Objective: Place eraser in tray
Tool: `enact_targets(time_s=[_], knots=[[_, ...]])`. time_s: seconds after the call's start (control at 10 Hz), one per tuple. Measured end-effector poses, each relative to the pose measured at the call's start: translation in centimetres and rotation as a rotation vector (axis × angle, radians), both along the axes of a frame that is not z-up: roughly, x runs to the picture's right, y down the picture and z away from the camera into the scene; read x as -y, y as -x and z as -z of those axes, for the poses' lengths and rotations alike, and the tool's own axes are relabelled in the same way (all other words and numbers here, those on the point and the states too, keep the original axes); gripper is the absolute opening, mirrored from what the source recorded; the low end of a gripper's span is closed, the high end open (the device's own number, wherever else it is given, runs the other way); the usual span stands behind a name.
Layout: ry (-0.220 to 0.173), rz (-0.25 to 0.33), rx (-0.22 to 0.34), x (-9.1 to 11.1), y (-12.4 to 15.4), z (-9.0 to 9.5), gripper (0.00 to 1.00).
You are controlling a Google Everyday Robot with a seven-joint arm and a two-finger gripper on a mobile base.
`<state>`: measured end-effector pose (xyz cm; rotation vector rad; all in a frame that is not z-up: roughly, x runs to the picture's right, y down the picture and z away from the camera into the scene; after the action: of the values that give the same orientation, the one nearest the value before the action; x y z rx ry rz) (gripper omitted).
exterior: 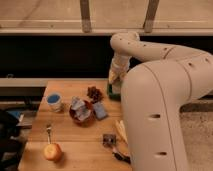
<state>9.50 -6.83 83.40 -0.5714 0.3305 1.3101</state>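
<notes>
Gripper (115, 83) is positioned over the green tray (113, 92) at the far right edge of the wooden table (75, 140), pointing downward; the arm's white body hides most of the tray. Finger state: cannot tell. The eraser cannot be made out — whether it sits in the gripper or in the tray is not visible.

Other items on the table: a blue cup (54, 101) near the left edge; a dark brown clustered object (93, 93) just left of the tray; a dark red bowl (81, 113) holding crumpled pale packets; a blue rectangular block (100, 110) touching the bowl's right side. Nearer the front — a spoon (49, 133), an apple (52, 151), a small dark grey object (108, 139), a pale yellow stick (120, 131) and a black item (121, 156) beside the arm's body.
</notes>
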Motion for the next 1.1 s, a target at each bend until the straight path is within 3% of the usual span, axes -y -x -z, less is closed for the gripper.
enact_targets(time_s=[0.2,0.4,0.7,0.9,1.1], knots=[[-0.037,-0.066,-0.005,3.1,-2.3,-1.9,0.0],[-0.08,-0.176,0.019,5.4,-6.3,-2.7,0.0],[-0.12,-0.313,0.083,5.0,-12.4,-1.6,0.0],[-0.124,-0.361,0.138,4.7,-13.9,-1.4,0.0],[-0.092,-0.375,0.195,3.4,-13.9,-2.7,0.07]])
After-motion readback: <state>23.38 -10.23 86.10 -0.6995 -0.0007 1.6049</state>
